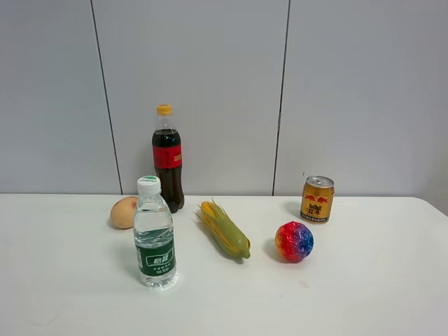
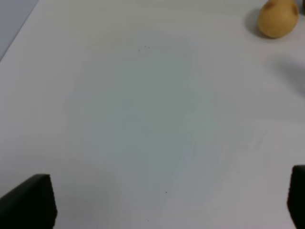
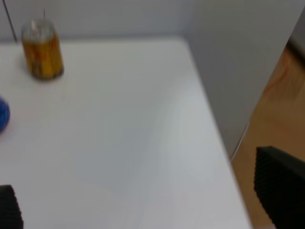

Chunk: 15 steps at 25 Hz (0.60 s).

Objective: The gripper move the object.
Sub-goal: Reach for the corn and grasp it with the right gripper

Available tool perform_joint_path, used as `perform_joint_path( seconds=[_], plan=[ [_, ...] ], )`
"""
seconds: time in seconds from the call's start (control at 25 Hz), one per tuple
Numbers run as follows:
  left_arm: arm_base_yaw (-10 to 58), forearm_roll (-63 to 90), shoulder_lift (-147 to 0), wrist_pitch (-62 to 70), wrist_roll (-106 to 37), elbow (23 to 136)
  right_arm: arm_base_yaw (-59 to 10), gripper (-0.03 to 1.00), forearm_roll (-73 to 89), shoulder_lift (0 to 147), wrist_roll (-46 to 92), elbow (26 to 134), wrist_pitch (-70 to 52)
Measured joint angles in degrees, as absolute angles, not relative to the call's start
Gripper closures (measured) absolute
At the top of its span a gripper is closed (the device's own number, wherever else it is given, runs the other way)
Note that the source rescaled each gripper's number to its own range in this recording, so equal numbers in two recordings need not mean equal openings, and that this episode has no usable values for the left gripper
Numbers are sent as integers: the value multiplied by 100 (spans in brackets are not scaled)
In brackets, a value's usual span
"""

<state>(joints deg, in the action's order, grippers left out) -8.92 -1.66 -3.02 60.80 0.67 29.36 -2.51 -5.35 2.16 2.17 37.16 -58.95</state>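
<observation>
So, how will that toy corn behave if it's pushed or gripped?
The corn lies flat on its rounded side, so a sideways push would probably roll it. Its glossy, tapering body may slip from a grasp near either end. It looks moulded, so likely stiff.

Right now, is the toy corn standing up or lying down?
Lying down: the corn rests lengthwise on the table, with no gripper near it.

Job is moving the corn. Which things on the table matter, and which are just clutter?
Part of the job:
toy corn
left claw and right claw, both open and empty, with no corn in either wrist view

Just lying about:
egg
water bottle
cola bottle
energy drink can
rainbow ball
</observation>
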Motion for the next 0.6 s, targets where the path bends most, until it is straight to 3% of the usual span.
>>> perform_joint_path(
  seconds=[0.24, 0.6],
  plan=[
    [-892, -166, -302, 6080, 67, 2936, -251, -3, -428, 1877, 743, 5437, -5625],
    [-892, -166, -302, 6080, 67, 2936, -353, -3, 168, 4626, 366, 7256, -5606]
  ],
)
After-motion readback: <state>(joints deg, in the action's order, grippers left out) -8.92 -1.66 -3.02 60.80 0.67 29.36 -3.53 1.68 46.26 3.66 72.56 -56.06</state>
